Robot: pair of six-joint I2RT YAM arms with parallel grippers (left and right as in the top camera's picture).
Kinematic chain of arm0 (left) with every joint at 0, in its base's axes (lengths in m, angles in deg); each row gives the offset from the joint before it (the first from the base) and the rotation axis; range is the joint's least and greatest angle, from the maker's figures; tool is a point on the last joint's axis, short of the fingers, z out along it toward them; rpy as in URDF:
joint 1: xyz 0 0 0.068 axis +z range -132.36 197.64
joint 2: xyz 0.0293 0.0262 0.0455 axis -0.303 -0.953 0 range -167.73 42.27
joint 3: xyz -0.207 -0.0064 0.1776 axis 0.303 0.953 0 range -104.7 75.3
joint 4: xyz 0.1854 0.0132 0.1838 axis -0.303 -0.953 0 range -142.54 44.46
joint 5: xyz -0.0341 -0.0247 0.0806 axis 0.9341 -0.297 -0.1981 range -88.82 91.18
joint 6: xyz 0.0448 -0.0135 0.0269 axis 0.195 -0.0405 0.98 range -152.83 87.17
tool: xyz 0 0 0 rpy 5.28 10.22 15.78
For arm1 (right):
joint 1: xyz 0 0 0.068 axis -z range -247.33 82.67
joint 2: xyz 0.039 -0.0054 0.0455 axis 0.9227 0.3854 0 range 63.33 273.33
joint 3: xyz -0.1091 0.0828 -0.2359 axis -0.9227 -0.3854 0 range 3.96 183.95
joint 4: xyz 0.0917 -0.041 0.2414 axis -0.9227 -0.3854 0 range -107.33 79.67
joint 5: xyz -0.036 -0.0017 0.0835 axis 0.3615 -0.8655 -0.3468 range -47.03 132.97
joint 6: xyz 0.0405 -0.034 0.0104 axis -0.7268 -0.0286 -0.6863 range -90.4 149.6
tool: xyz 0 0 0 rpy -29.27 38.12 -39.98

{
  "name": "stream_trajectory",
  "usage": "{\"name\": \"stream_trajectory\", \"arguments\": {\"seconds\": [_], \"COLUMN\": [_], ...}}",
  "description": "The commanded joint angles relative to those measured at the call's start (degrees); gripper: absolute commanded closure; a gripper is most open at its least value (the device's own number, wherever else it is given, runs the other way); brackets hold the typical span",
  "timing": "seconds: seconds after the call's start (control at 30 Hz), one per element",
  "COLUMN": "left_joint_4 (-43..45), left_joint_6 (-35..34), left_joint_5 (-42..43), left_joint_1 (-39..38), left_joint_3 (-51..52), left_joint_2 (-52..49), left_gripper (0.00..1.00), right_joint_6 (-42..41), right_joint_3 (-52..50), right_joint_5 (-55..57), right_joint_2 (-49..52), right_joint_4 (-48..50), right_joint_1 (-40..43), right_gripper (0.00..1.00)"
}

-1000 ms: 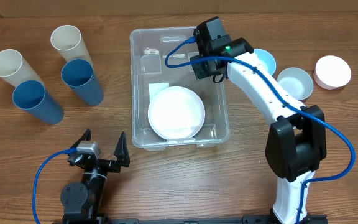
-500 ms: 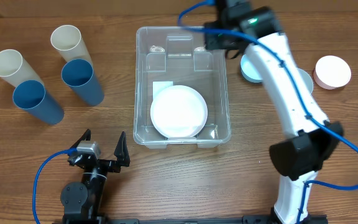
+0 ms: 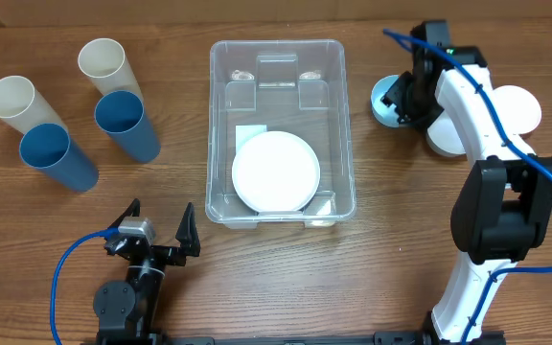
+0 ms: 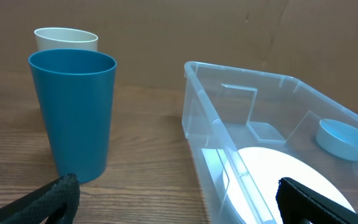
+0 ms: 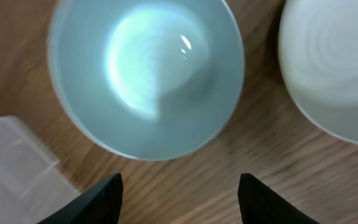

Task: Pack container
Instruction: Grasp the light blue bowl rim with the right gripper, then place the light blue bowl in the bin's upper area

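- Container (image 3: 276, 42): clear bin, mid-table, upright and open-topped. Treat it as the reference for every other entry. Judged partly packed.
- White plate (image 3: 274, 172): lies flat inside the container, at the end nearer the arm bases. The far end of the base is bare. You could set the next item there or nest it on the plate.
- Cups, four: two blue (image 3: 127, 125) and two cream (image 3: 103, 65). They stand upright, well apart from the container on its left-arm side. Leave them for later.
- Light blue bowl (image 5: 145, 74): sits near the container's far right corner, mouth up. It is judged to be the item in hand.
- White bowl (image 5: 334, 68): sits just beside the light blue bowl, farther from the container. Keep the finger on that side from catching its rim.
- Pink bowl (image 3: 516, 107): outermost from the container, untouched.
- Right gripper (image 5: 179, 199): hovers above the light blue bowl's near rim, fingers spread with nothing between them. Come straight down so one finger goes inside the wall and one outside. Close, then lift above the container's rim before crossing.
- Left gripper (image 3: 158, 225): rests near the container's near left corner, fingers wide apart, holding nothing. Keep it parked.
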Motion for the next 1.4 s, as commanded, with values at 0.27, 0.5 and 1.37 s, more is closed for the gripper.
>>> {"name": "stream_trajectory", "arguments": {"seconds": [0.27, 0.5, 1.37], "left_joint_4": [-0.09, -0.07, -0.09], "left_joint_6": [-0.81, -0.81, -0.81], "left_joint_5": [0.76, 0.76, 0.76], "left_joint_1": [0.28, 0.28, 0.28], "left_joint_3": [0.17, 0.17, 0.17], "left_joint_2": [0.44, 0.44, 0.44], "left_gripper": [0.00, 0.00, 0.00], "right_joint_6": [-11.06, -7.78, 18.99], "right_joint_3": [-9.57, -9.57, 34.34], "right_joint_5": [1.05, 1.51, 6.78], "right_joint_2": [0.61, 0.74, -2.10], "right_joint_4": [10.27, 11.06, -16.11], "right_joint_1": [0.02, 0.24, -20.00], "right_gripper": [0.49, 0.96, 0.96]}}
